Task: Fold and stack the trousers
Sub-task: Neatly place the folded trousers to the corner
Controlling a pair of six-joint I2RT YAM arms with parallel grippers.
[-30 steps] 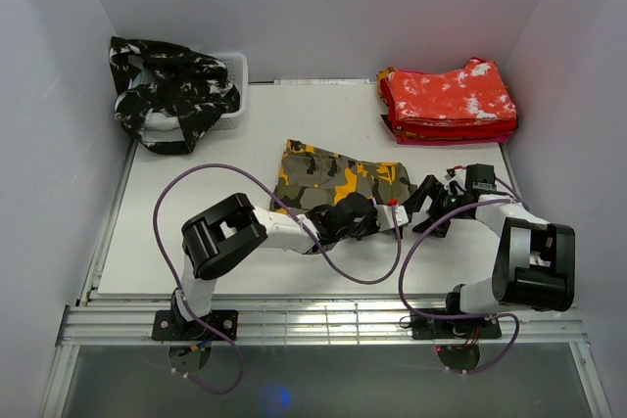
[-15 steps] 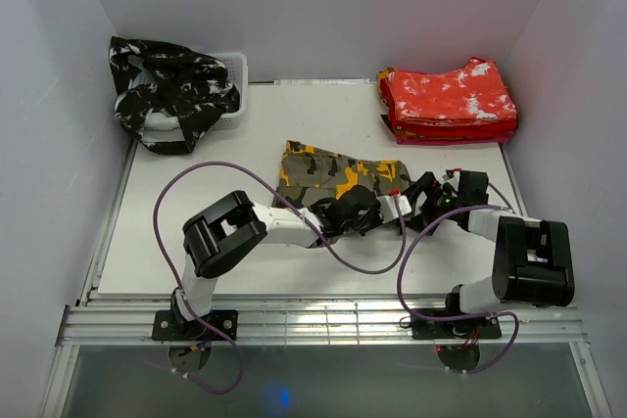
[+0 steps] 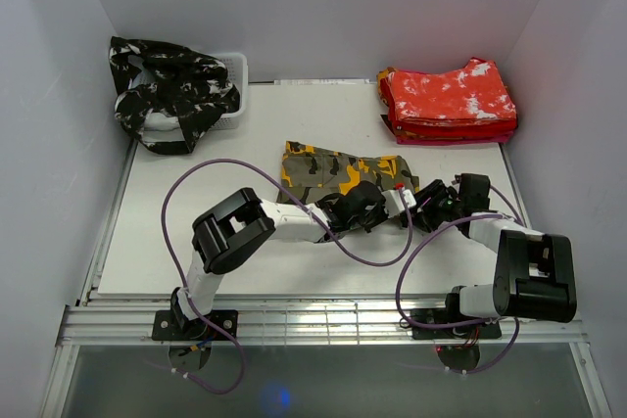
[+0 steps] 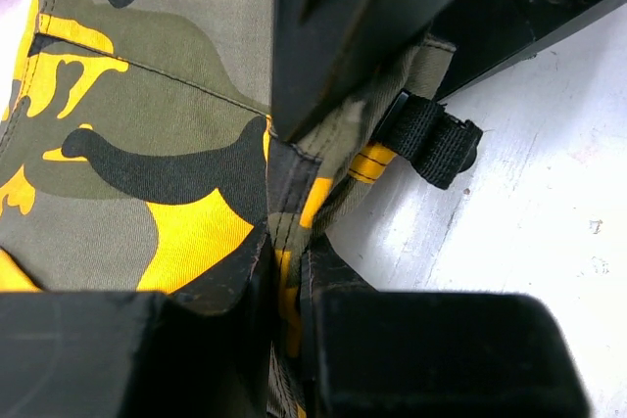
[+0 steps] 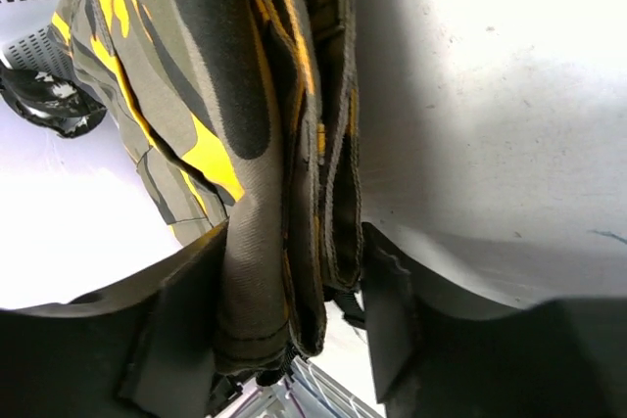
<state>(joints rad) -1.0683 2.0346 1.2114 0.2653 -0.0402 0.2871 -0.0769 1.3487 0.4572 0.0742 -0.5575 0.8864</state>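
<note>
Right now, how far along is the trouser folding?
Done: red-and-white trousers lie folded in a stack at the back right. In hand: olive camouflage trousers, partly folded mid-table, pinched at the near right edge by the left tool, with the right tool still closing around it. Left: black-and-white trousers heaped unfolded over the white basket.

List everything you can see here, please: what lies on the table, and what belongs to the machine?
olive trousers: one, olive with orange-yellow and black patches, mid-table.
red trousers: one folded stack, red with white, far right corner.
black trousers: one heap, black with white, draped over the basket.
basket: one, white, far left corner.
table: one, white.
cables: two, purple, looping by the arms.
left fingers: two, black, pinching the olive trousers.
right fingers: two, black, flanking their folded edge; grip unclear.
</note>
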